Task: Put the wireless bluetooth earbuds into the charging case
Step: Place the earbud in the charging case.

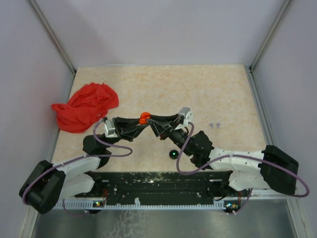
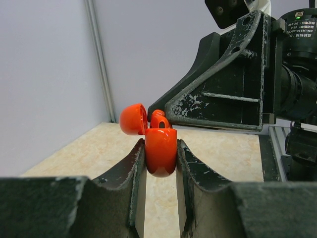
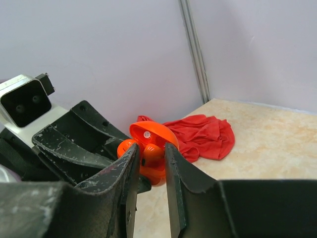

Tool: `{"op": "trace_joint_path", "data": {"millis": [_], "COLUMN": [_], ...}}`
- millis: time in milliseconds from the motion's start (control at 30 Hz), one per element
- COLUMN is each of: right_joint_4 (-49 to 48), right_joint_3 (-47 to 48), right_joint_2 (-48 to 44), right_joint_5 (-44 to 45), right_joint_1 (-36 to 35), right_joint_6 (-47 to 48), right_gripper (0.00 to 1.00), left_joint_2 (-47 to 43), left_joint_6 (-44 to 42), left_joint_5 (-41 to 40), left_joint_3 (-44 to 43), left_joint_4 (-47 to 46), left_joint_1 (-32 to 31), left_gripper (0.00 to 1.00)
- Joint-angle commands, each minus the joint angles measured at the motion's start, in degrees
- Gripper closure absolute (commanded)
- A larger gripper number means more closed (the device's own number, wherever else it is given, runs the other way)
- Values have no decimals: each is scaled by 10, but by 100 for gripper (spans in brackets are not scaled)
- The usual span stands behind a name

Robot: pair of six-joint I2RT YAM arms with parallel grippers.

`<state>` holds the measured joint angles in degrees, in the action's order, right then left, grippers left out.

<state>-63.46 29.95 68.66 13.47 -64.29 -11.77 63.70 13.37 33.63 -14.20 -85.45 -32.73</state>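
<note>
The orange-red charging case (image 2: 161, 151) hangs above the table with my left gripper (image 2: 161, 145) shut on its body. Its lid (image 2: 132, 119) is flipped open to the back. A red earbud (image 3: 152, 153) sits in the case's mouth, under the raised lid (image 3: 154, 133). My right gripper (image 3: 151, 148) straddles this earbud with its jaws slightly apart, and a thin dark slit shows beside the earbud. From above, both grippers meet at the case (image 1: 144, 118), the left gripper (image 1: 139, 123) on one side and the right gripper (image 1: 151, 122) on the other. No black earbud shows.
A crumpled red cloth (image 1: 86, 106) lies at the table's left, also behind the case (image 3: 203, 136). A small black round piece with a green dot (image 1: 173, 154) sits near the right arm. Two tiny pale bits (image 1: 213, 125) lie to the right. Walls enclose the table.
</note>
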Motion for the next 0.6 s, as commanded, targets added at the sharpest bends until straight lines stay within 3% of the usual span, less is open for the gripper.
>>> {"op": "trace_joint_path", "data": {"millis": [0,333,467,567], "right_joint_4": [1,61,174,278], "right_joint_3": [4,14,44,85], "right_joint_2": [-16,-65,-109,-132], "right_joint_5": [-10,-10,-21,-97], "right_joint_1": [-5,-4,8,47], "right_joint_6": [-8,-2,18,6], "right_gripper": [72,50,42,40], "left_joint_2": [-1,4,0,1], "left_joint_6": [10,9,-1,-6], "left_joint_5": [-2,0,5,14], "left_joint_3": [0,-2,-3,-5], "left_joint_4": [-43,-42,-29,-19], "left_joint_1": [-3,-2,-2,-2], "left_gripper": [99,99,99,99]}}
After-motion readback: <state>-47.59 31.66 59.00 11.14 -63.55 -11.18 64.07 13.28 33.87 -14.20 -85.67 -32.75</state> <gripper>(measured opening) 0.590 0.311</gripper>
